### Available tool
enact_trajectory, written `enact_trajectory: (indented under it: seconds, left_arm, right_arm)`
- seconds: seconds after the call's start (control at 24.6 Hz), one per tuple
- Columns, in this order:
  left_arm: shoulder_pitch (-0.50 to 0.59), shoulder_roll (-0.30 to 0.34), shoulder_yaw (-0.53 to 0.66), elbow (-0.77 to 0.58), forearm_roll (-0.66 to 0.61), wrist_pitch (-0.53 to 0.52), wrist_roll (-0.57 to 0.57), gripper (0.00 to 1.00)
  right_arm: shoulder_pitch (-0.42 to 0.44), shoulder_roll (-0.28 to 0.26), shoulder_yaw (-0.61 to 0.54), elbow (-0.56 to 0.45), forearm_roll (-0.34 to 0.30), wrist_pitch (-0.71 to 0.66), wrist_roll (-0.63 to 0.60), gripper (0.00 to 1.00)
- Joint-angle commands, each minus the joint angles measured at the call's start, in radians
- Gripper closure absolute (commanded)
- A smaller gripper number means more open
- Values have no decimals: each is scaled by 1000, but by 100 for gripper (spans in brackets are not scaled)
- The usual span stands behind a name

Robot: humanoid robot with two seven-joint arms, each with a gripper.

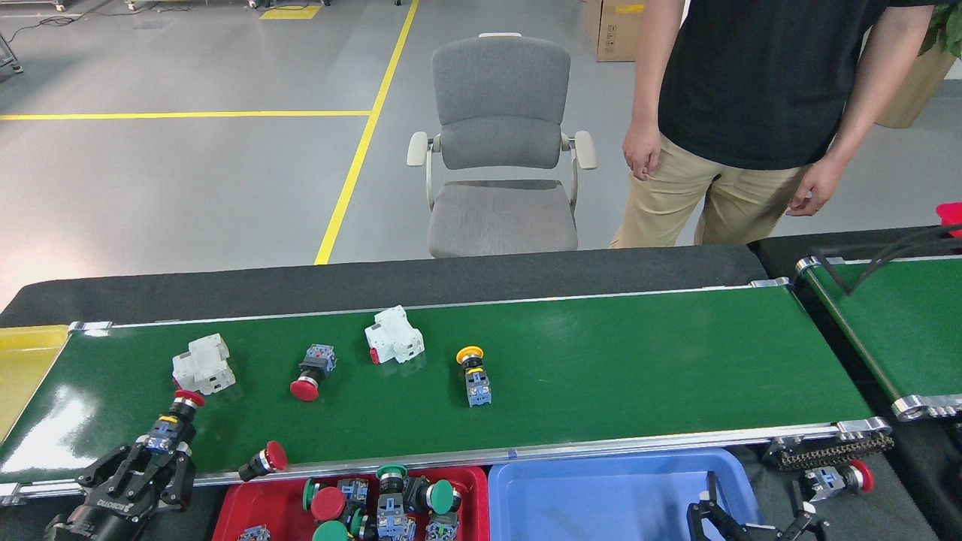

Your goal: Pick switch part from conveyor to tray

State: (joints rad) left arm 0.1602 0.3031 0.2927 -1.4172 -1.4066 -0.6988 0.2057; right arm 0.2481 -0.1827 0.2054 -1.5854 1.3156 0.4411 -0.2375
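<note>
The red-capped switch part [171,422] lay at the conveyor's [639,361] near-left corner, cap pointing away from the robot, its blue-grey body between the fingers of the left gripper [154,462]. Jaws looked closed around that body, though contact was hard to confirm from this angle. A 2nd red-capped switch [263,460] lay on its side at the belt's near rail, just right of the gripper and just above the red tray [263,503]. The tray sat below the rail w/ several green- and red-capped switches [383,500] piled at its right half. A blue tray [601,496] was right beside it. Right gripper [755,518] hung low over the blue tray's right end, fingers spread apart, nothing between them. Further out on the belt: a white breaker [203,364], a red mushroom switch [312,370], another white breaker [394,336], a yellow-capped switch [473,373]. A person [751,113] stood behind the belt next to a grey chair [500,143].
</note>
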Motion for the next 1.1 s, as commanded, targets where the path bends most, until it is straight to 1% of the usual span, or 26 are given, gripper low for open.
enact_trajectory:
  seconds: [0.0,0.08,0.12,0.24,0.28,0.37,0.41,0.45,0.57,0.69,0.81,0.93,0.97,1.06]
  left_arm:
    - [67,-10,2,-112,12,-87,11,92]
    - [166,-33,-6,-218,9,-87,6,89]
    - [199,-44,-18,-247,8,-87,6,86]
    - [280,-52,-86,-335,8,-87,4,82]
    - [298,-53,-101,-350,8,-87,4,75]
    - [308,-62,-107,-356,6,-87,0,40]
    - [308,-85,-101,-356,6,-87,-3,12]
    - [302,-113,-95,-355,8,-87,-2,0]
    - [297,-134,-93,-353,9,-85,-2,0]
    - [298,-139,-55,-355,11,-83,0,0]
    - [301,-140,11,-347,14,-59,0,0]
    - [301,-145,42,-345,14,-33,-2,0]
    - [298,-148,51,-345,15,18,-3,0]
    - [282,-145,56,-332,15,202,-5,0]
  right_arm:
    - [-4,-23,-37,-16,-16,-73,-8,0]
    - [-6,-29,-98,-22,-67,-176,-5,0]
    - [-7,-30,-119,-24,-78,-211,-3,0]
    - [-10,-30,-179,-50,-84,-308,3,0]
    - [-9,-30,-195,-62,-87,-344,6,0]
    - [-9,-30,-219,-68,-105,-423,21,0]
    - [-9,-30,-241,-68,-119,-469,44,0]
    - [-10,-29,-262,-68,-137,-510,70,0]
    - [-10,-26,-290,-74,-185,-598,103,0]
    - [-7,-27,-296,-76,-188,-634,103,0]
    - [-7,-23,-313,-79,-191,-659,104,0]
    - [-4,-21,-311,-90,-191,-685,107,0]
    - [-3,-21,-311,-94,-190,-699,113,0]
    - [-4,-18,-313,-96,-191,-722,133,0]
